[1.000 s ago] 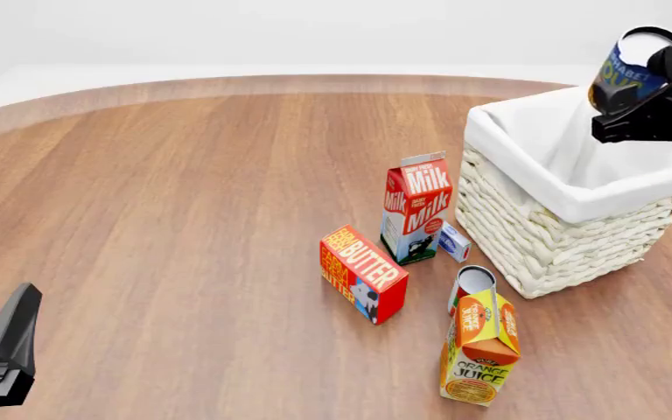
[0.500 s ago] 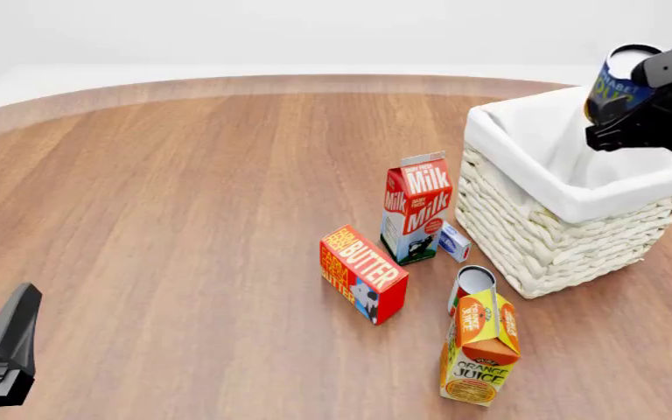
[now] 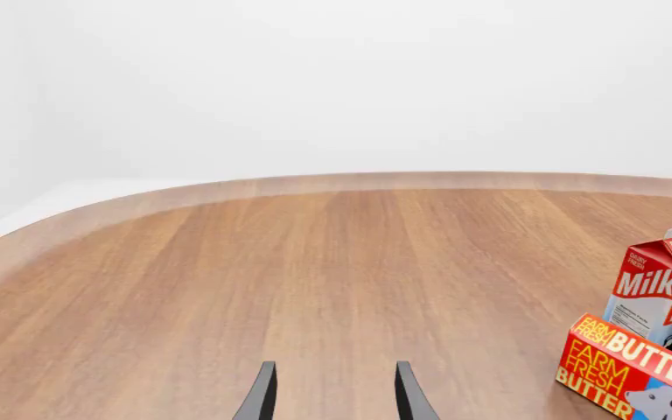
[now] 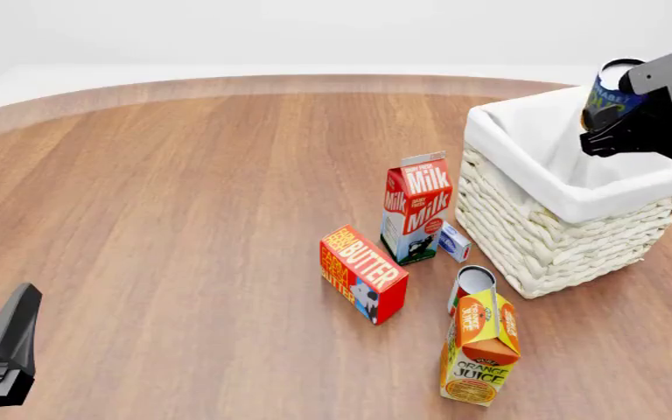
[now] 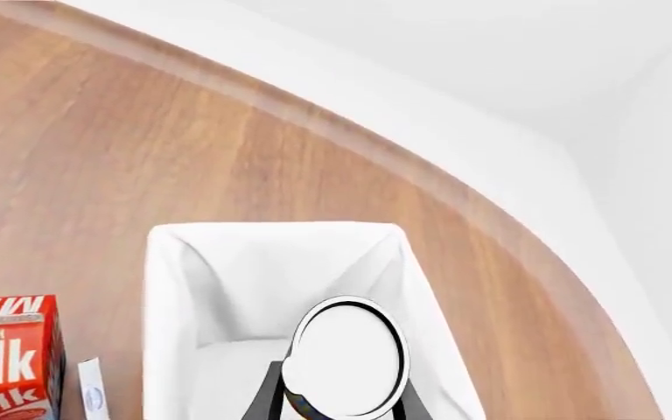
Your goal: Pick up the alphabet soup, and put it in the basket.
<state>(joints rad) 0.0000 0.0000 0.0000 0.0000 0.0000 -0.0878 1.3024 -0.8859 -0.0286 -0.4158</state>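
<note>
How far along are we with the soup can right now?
Pickup looks done: the right claw holds the alphabet soup in the air, over the basket opening. Left to do: lower it inside and release. The left claw sits open and idle, away from the cartons.

A milk carton [image 4: 416, 208], butter box [image 4: 363, 273] and orange juice carton [image 4: 479, 346] (partly hiding what looks like a red can [image 4: 471, 282]) stand on the wooden table [image 4: 196, 192].

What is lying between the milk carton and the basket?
A small blue-and-white box lies on the table between the milk carton and the basket, seen in the front view.
</note>
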